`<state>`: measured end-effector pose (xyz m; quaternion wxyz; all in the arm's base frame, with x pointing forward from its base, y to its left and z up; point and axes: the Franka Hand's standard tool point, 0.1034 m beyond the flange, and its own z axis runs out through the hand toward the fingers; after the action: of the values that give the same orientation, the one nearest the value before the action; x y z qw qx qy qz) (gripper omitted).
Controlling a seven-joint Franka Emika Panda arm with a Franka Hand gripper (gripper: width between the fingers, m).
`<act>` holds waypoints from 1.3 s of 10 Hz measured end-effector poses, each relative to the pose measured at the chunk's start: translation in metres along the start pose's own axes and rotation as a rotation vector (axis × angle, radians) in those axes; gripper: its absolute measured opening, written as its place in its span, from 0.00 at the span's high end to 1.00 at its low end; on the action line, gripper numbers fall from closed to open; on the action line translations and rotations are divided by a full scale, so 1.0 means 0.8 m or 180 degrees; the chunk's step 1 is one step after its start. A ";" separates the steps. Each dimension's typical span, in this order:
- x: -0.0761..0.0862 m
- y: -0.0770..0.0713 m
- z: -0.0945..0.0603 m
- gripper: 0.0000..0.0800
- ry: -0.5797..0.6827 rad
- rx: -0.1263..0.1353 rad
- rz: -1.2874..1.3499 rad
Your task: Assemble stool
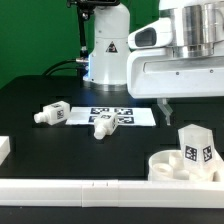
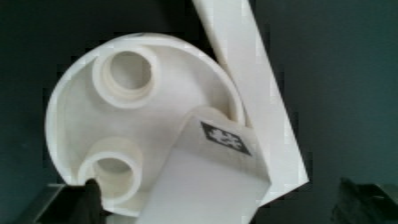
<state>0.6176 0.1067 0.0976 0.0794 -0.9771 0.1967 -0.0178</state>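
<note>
- You have the fingers [image 2: 68, 202] spread with nothing between them, hanging over the tabletop [image 1: 40, 90] near the marker board's [image 1: 128, 110] end at the exterior view's right.
- The seat [image 1: 162, 163] lies nearer the camera than that board, with an upright leg [image 1: 197, 150] on it.
- A second leg [image 1: 103, 125] lies across the board's near edge.
- A third leg [image 1: 50, 114] lies just off the board's end at the exterior view's left.

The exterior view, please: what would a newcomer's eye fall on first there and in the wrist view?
Most likely the round white seat at the exterior view's lower right, with a tagged leg standing upright in it; it fills the wrist view, two holes empty. Next, two loose legs lie on the black table by the marker board.
</note>
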 end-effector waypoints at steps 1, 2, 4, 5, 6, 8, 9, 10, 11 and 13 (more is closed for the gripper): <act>0.001 0.002 0.000 0.19 0.0003 -0.0012 -0.0279; 0.003 0.002 0.000 0.19 0.0020 -0.0086 -0.0778; 0.008 -0.010 0.007 0.19 -0.0016 -0.0335 -0.2273; 0.011 -0.013 0.014 0.19 -0.0135 -0.0413 -0.2680; 0.015 -0.011 0.012 0.19 -0.0096 -0.0416 -0.2700; 0.017 -0.006 0.015 0.19 -0.0125 -0.0444 -0.3084; 0.017 -0.004 0.024 0.19 -0.0119 -0.0450 -0.3084; 0.018 -0.002 0.031 0.19 -0.0125 -0.0456 -0.3059; 0.019 -0.003 0.031 0.19 -0.0100 -0.0457 -0.3010; 0.019 -0.002 0.031 0.21 -0.0089 -0.0456 -0.2857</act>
<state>0.6339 0.1060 0.0733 -0.0013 -0.9688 -0.2466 -0.0236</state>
